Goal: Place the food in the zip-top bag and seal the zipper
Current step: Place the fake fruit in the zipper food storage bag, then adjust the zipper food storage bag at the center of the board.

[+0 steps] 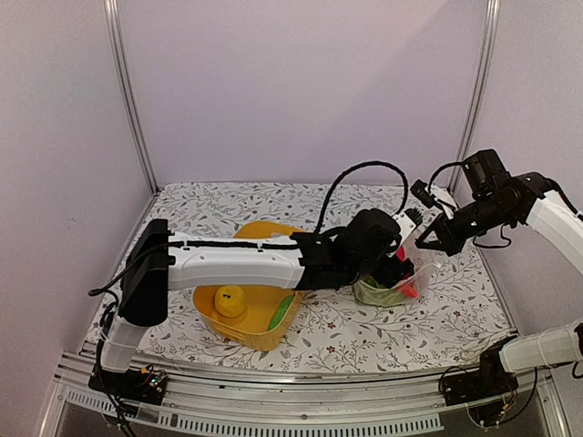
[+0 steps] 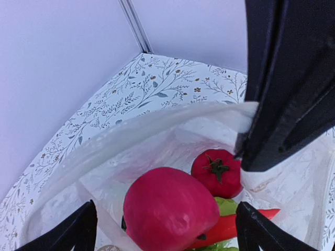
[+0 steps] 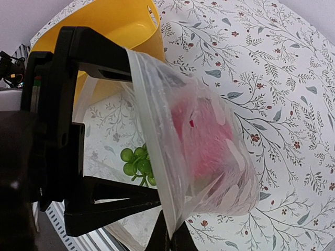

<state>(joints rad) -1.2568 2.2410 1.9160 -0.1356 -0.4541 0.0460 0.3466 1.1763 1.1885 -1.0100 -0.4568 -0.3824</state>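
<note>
The clear zip-top bag (image 1: 412,273) with white dots hangs open at centre right. My right gripper (image 1: 430,242) is shut on its top edge, pinching the plastic (image 3: 172,238) between its tips. My left gripper (image 2: 166,205) is open over the bag's mouth. A large red fruit (image 2: 170,209) sits between its fingers, touching neither. Below lie a red tomato (image 2: 216,172), leafy greens (image 2: 226,205) and a red chili (image 2: 238,226). Green grapes (image 3: 137,162) show beside the held bag wall; I cannot tell whether they are inside. The zipper strip is not distinct.
The yellow basket (image 1: 264,339) stands left of the bag, under my left arm, with a yellow fruit (image 1: 229,299) and a green piece (image 1: 281,314) in it. The basket also shows in the right wrist view (image 3: 125,23). Walls and metal posts close the back and sides.
</note>
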